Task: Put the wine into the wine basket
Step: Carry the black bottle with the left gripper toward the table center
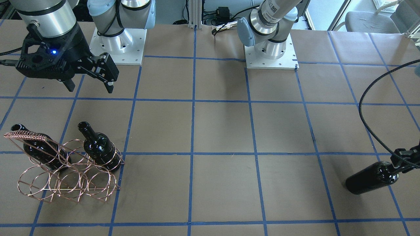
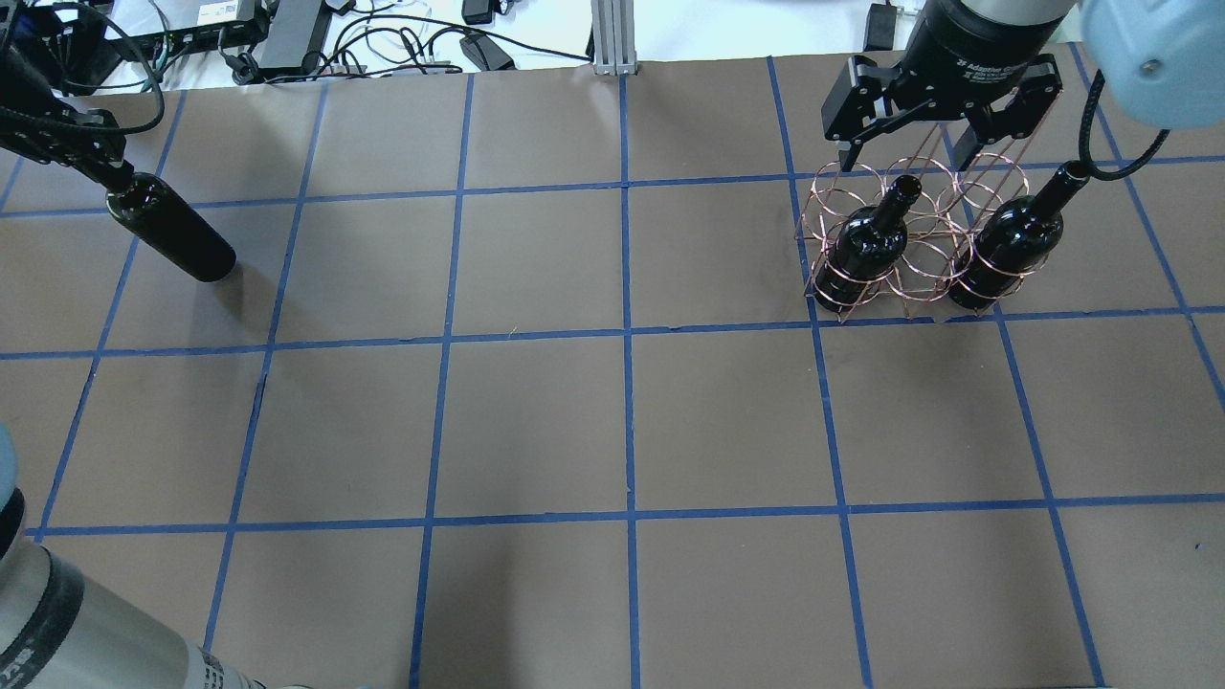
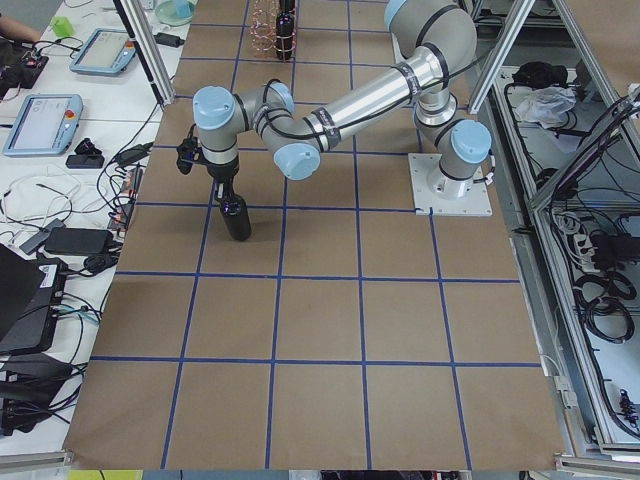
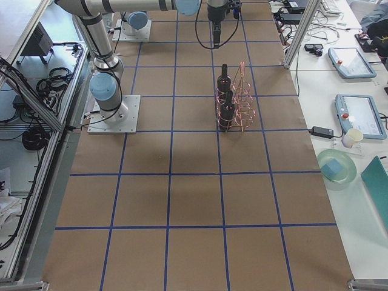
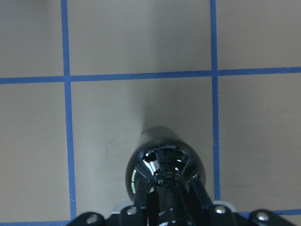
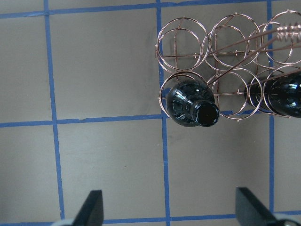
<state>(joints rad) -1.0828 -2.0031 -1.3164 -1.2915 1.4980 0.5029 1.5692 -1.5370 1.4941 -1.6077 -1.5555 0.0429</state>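
Left end effector [image 1: 398, 162] pinches the wine [image 1: 369, 178] by its neck; right end effector [image 2: 904, 148] hangs spread near the basket [image 1: 67, 170] (two bottles [image 2: 866, 244] [image 2: 1014, 239] in its outer rings).

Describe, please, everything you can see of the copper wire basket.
The wine basket is a rack of thin copper-coloured wire: two rows of three round rings, a slanted frame and a twisted-wire handle on top. It stands on the brown, blue-taped table, on the robot's right. Two glossy black bottles stand neck-up in the outer rings of the row nearer the robot; the middle ring and the far row are empty. The open right tool hangs above, not touching it.
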